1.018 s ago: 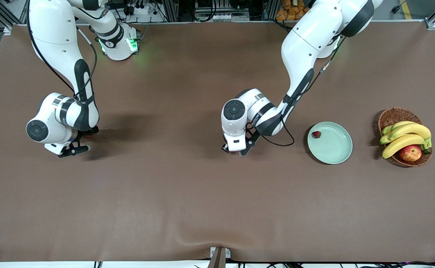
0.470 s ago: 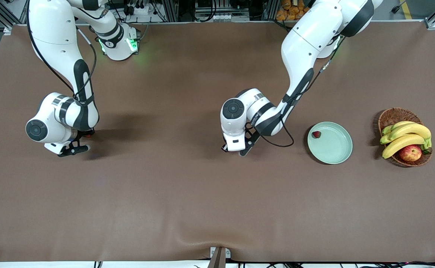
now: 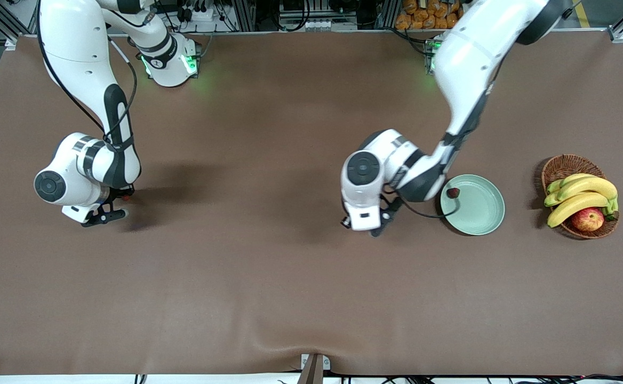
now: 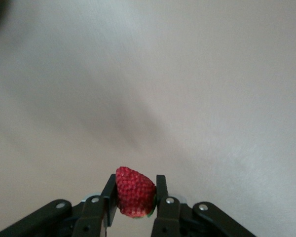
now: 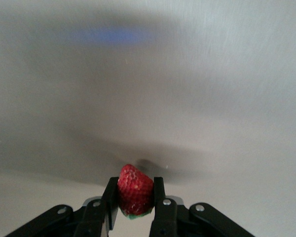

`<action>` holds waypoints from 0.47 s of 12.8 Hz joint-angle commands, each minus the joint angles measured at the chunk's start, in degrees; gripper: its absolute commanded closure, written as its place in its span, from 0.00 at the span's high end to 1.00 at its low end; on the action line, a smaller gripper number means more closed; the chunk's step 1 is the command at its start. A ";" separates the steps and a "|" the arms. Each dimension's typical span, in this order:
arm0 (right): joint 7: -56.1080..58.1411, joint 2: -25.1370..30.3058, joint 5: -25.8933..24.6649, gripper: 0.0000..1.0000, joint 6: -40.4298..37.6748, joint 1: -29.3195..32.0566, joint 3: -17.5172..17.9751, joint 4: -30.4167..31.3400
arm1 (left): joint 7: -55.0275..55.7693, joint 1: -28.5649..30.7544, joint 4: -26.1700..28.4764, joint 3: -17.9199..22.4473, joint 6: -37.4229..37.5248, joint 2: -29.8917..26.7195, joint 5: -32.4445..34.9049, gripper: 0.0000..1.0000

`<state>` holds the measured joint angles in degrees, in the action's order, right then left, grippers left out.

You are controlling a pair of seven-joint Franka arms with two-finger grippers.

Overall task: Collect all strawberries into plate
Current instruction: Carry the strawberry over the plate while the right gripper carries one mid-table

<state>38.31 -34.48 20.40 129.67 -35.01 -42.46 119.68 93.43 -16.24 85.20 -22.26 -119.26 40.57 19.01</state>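
Toward the right arm's end of the table [image 3: 269, 298], the right gripper [image 3: 110, 205] hangs low over the brown cloth, its fingers [image 5: 110, 200] clamped on a strawberry [image 5: 135, 190]. The right wrist view shows that berry pinched between the two black pads, red flesh forward and a scrap of green at its base; in the front view it is only a red speck [image 3: 125, 196] under the wrist, so whether it is lifted clear of the cloth is hard to say.

Near the middle of the table, the left gripper [image 3: 373, 224] is over bare cloth just beside the plate [image 3: 479, 213], on the side toward the right arm. It too grips a second strawberry [image 4: 134, 192], squeezed between its fingers [image 4: 160, 195] in the left wrist view, with plain cloth under it.

The pale green plate lies toward the left arm's end, and a third strawberry [image 3: 453, 192] rests inside it against the rim nearest the left gripper. Farther along toward that end sits a wicker basket [image 3: 563, 166] holding bananas [image 3: 583, 194] and an apple [image 3: 588, 219].
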 commanded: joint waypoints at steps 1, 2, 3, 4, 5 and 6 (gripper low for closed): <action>5.45 2.14 1.13 0.08 -0.21 0.29 0.44 -3.21 | -7.35 8.30 2.33 -5.15 5.33 -3.83 -0.81 0.00; 6.16 1.97 1.92 0.08 -0.21 -0.06 0.88 -5.05 | -10.51 11.38 3.73 -6.38 6.48 -4.79 -0.81 0.00; 6.08 1.97 2.62 0.08 -0.21 -0.06 2.71 -7.07 | -14.11 14.28 5.74 -7.35 6.93 -6.02 -0.81 0.00; 5.99 1.70 3.15 0.08 -0.21 0.20 4.30 -9.27 | -17.63 17.09 8.11 -7.71 6.93 -7.25 -0.81 0.00; 5.90 1.53 3.59 0.08 -0.21 0.20 5.97 -11.29 | -21.93 19.64 10.05 -7.71 7.02 -8.39 -0.73 0.00; 5.90 1.61 3.60 0.08 -0.21 0.03 7.64 -12.44 | -26.76 21.76 12.33 -7.71 7.28 -9.45 -0.72 0.00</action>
<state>42.44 -33.43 22.59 129.63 -35.28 -37.64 109.65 73.35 1.34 91.29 -29.01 -112.28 35.30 18.95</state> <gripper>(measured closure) 0.678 0.656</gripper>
